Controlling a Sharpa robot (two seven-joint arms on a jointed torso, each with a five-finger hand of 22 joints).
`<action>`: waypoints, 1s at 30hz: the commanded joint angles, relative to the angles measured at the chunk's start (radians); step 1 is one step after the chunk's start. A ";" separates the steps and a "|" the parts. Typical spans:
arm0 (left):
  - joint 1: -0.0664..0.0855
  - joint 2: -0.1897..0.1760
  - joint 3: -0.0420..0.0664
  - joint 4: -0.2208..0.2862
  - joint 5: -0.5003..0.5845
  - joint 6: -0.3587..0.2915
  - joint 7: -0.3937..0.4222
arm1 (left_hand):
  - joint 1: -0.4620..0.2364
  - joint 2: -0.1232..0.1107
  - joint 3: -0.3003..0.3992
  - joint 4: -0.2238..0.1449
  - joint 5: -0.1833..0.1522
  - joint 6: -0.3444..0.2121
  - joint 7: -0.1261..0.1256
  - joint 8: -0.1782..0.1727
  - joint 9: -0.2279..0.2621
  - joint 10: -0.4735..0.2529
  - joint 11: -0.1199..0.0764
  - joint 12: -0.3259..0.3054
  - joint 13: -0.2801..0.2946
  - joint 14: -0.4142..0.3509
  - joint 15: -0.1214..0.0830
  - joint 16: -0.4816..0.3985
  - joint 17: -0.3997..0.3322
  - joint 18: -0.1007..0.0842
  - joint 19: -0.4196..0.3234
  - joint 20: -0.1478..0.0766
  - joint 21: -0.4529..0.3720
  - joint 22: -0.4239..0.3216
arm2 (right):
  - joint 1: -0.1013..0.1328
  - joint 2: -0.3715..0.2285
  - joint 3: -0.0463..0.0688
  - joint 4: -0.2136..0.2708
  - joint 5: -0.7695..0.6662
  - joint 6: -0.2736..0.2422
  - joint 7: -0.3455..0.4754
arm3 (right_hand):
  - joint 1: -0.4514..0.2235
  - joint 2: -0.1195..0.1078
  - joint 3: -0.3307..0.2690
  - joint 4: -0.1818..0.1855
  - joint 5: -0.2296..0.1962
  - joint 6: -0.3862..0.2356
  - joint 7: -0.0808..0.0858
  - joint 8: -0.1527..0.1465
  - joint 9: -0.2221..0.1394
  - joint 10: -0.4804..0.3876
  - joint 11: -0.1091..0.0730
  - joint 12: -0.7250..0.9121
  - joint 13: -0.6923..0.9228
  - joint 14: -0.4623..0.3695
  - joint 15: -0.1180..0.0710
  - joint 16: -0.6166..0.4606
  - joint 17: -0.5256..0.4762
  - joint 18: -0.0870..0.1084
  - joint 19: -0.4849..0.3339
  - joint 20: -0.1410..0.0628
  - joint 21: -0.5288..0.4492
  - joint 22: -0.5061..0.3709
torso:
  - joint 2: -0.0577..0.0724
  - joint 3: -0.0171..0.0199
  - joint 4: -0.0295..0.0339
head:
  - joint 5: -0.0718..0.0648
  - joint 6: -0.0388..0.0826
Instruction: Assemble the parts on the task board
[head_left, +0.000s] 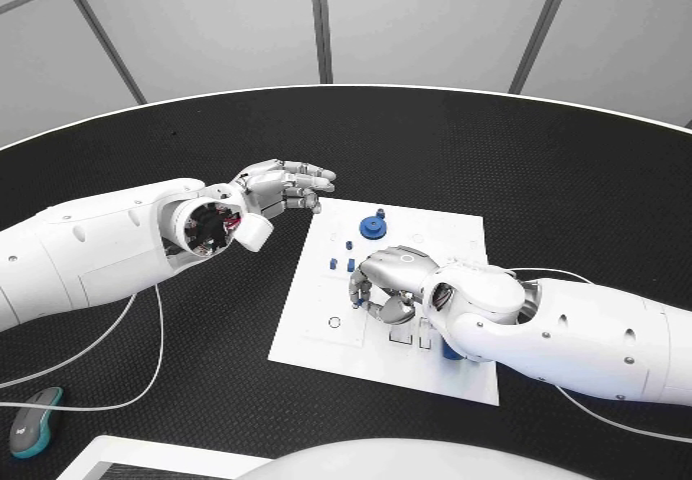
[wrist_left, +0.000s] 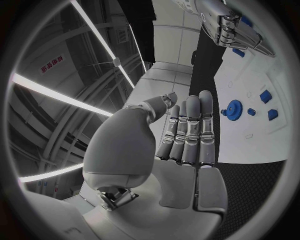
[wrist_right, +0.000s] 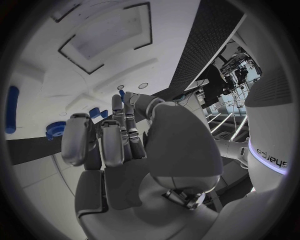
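Right hand (head_left: 387, 292) curled low over the task board (head_left: 440, 228), its hold unclear; left hand (head_left: 284, 187) spread, empty. Blue gear (head_left: 374, 227) likely light, rigid; grip the rim.

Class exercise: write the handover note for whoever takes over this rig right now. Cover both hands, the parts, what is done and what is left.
Left hand: open, empty, above the table beside the task board.
Right hand: over the board's middle, fingers curled; whether it holds a part cannot be told.
Blue gear sits near the board's far edge; small blue parts lie loose beside the right hand.
Assembly looks unfinished.
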 joint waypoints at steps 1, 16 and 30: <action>0.000 0.000 0.000 0.000 0.000 0.000 0.000 | 0.008 0.003 -0.007 -0.001 0.002 -0.007 0.008 -0.005 -0.002 -0.007 -0.001 -0.002 -0.001 -0.008 -0.001 -0.004 -0.001 0.017 -0.007 0.002 -0.003 -0.002 | -0.001 0.002 0.000 -0.002 0.005 0.000 0.000 | -0.009 0.003 -0.001 -0.003 0.005 0.004 0.000 0.006 0.001 0.004 0.000 -0.002 -0.001 0.043 -0.004 0.001 0.001 0.003 -0.001 -0.002 -0.005 0.000 | 0.000 -0.0004 -0.0004 | 0.001 -0.002; 0.000 -0.001 0.000 0.001 0.000 0.000 -0.001 | 0.007 0.004 -0.009 0.000 0.002 -0.008 0.009 -0.005 -0.002 -0.009 -0.001 -0.001 -0.001 -0.008 0.000 -0.005 -0.002 0.017 -0.008 0.002 -0.004 -0.002 | -0.002 0.006 0.000 -0.010 0.027 0.017 0.001 | -0.010 0.004 -0.001 -0.004 0.006 0.003 0.000 0.006 0.001 0.005 0.000 -0.003 -0.001 0.043 -0.004 0.001 0.001 0.003 -0.001 -0.002 -0.005 0.000 | -0.001 -0.0005 -0.0006 | 0.003 -0.008; 0.000 -0.002 0.000 0.002 0.000 -0.001 -0.002 | 0.007 0.004 -0.009 0.000 0.002 -0.008 0.009 -0.005 -0.002 -0.009 -0.001 -0.001 -0.001 -0.008 0.000 -0.005 -0.002 0.017 -0.008 0.002 -0.004 -0.002 | -0.002 0.012 -0.001 -0.020 0.028 0.026 -0.001 | -0.011 0.004 -0.002 -0.003 0.006 0.003 0.000 0.006 0.001 0.005 0.000 -0.004 -0.001 0.043 -0.004 0.001 0.001 0.003 -0.001 -0.002 -0.005 0.000 | 0.000 -0.0005 -0.0001 | 0.003 -0.012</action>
